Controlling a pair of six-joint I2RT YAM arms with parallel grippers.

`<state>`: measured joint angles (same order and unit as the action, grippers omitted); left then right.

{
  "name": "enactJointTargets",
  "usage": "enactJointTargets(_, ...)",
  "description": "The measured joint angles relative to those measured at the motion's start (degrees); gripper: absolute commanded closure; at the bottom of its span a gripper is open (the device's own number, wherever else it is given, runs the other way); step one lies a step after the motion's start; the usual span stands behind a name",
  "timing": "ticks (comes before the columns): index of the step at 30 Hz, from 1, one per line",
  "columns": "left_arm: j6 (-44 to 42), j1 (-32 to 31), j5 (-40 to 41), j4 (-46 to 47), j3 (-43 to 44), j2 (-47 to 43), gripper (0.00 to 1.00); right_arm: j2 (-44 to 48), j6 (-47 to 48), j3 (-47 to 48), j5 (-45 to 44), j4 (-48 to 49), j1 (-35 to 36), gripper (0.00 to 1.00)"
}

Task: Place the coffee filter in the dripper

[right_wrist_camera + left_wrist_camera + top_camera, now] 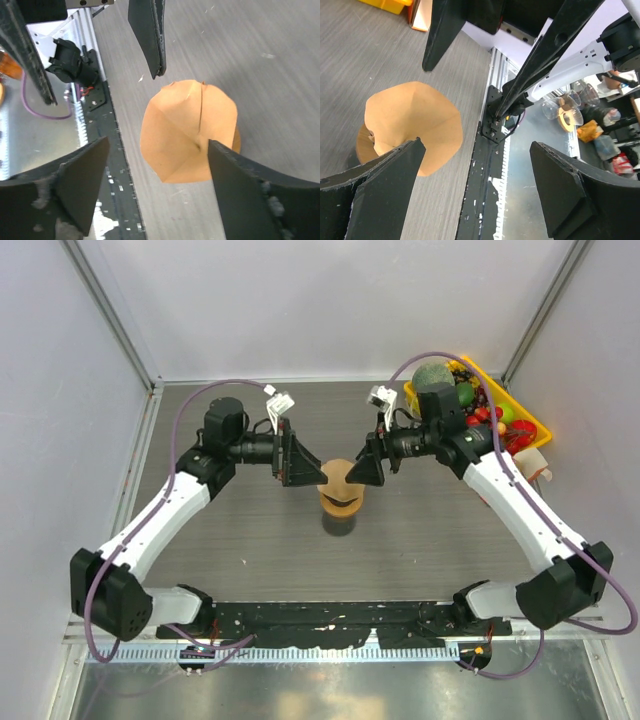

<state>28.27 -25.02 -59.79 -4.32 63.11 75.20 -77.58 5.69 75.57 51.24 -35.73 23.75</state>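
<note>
Grey wood-grain table fills the overhead view, with white walls around it and a yellow bin of toy fruit at the far right. At centre I see the coffee filter, tan paper, sitting atop the dark dripper. The left gripper and right gripper flank it.

On the left wrist view, the jaws are spread wide with nothing held, and the filter is opened into a cone. Packets past the table edge are too blurred to read.

On the right wrist view, the fingers are likewise parted, with the creased filter below them.
</note>
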Motion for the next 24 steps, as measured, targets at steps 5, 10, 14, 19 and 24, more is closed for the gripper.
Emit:
enactJointTargets(5,-7.4,2.1,1.6,-9.0,1.7,-6.0,0.01,5.6,1.7,1.9,-3.0,0.1,-0.3,0.05)
enactJointTargets(10,-14.1,7.7,5.9,-20.4,2.3,-14.6,0.01,13.1,2.2,1.8,-7.5,0.1,-2.6,0.04)
enactJointTargets(14,-20.4,13.6,12.7,-33.0,7.6,-16.5,0.01,18.6,2.1,-0.6,-12.1,0.7,-7.0,0.04)
enactJointTargets(19,-27.7,17.6,23.4,-39.3,5.0,-19.7,0.01,24.4,1.0,-9.8,-15.3,2.5,-16.7,0.05)
enactJointTargets(24,-33.1,18.0,34.9,-39.7,-5.3,-23.5,0.01,25.3,0.8,-20.3,-20.6,5.2,-22.6,0.04)
